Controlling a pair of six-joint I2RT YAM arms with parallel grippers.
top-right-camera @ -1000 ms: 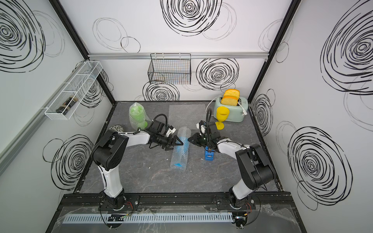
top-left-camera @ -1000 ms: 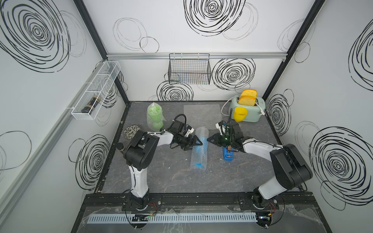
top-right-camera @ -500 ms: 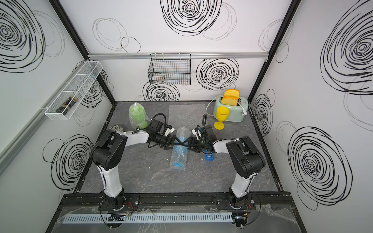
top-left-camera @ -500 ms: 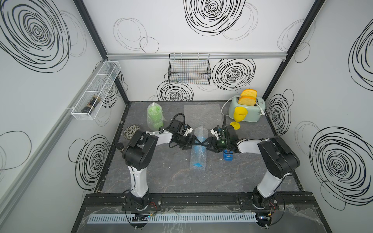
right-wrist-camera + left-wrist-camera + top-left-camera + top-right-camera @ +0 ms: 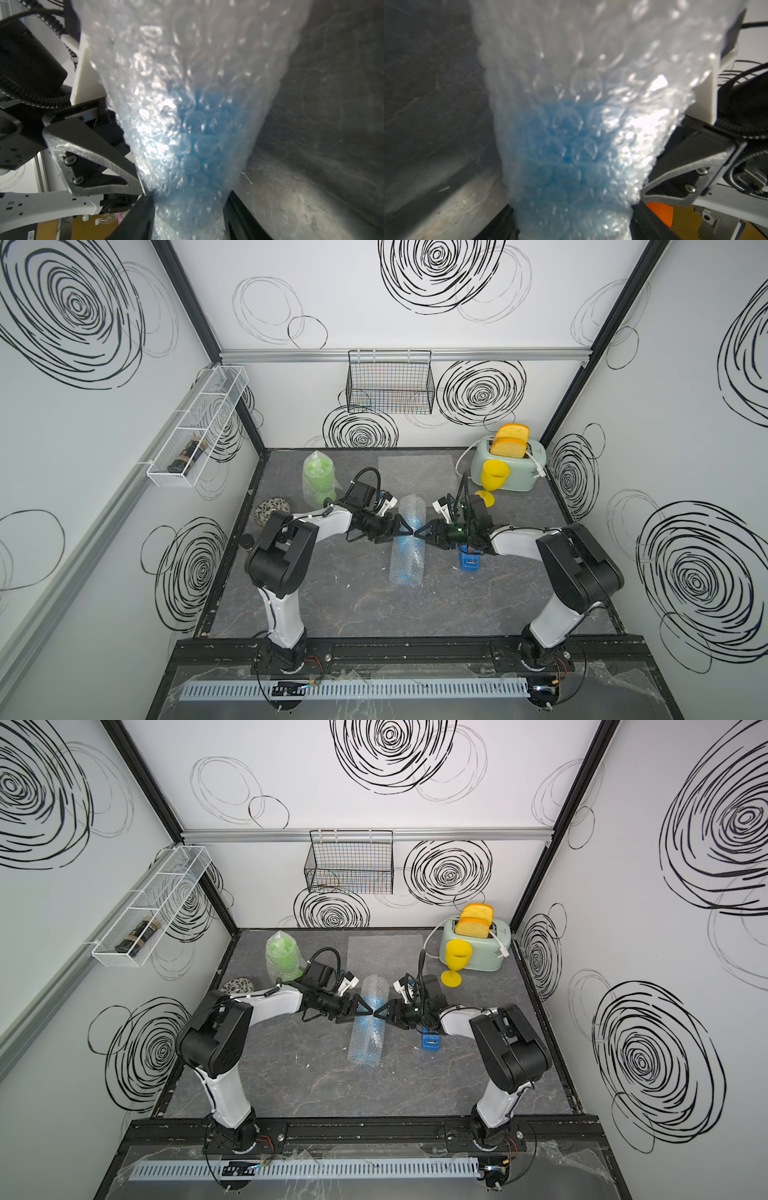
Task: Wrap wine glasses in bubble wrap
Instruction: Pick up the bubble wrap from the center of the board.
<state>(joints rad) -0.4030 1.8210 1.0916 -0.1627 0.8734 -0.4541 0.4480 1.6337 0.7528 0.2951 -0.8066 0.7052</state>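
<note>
**Two of three goblets under wrap, second one in hand**

Looks like the close of the second wrap. Mid-counter [image 5: 353,605], in both top views: blue goblet roll [image 5: 406,566] [image 5: 365,1042], flat on its side. Long axis from upper frame to lower frame, back wall toward front rail, leaning slightly left at the lower end. Blue showing through around the middle and as an arc near the lower end. No telling bowl end from foot end.

Left claw [image 5: 404,531], reaching in from frame left: open around the roll's middle, jaws fairly wide apart with the wrap between them in the left wrist view. Right claw [image 5: 422,533], from frame right: closed on the roll, wrap necked in between its jaws in the right wrist view.

Elsewhere:
- green goblet [image 5: 319,477], already wrapped, upright at the counter's upper left
- yellow goblet [image 5: 493,479], bare, upright just in front of the toaster [image 5: 521,477]
- spare bubble wrap sheet [image 5: 415,467], flat at the back
- blue tape dispenser [image 5: 468,563], just beside the right arm

Next, probably: fix the loose edge or set the roll aside. Calls for one claw holding the overlap against unrolling, with a light squeeze only. Then on to the yellow goblet and the spare sheet.
</note>
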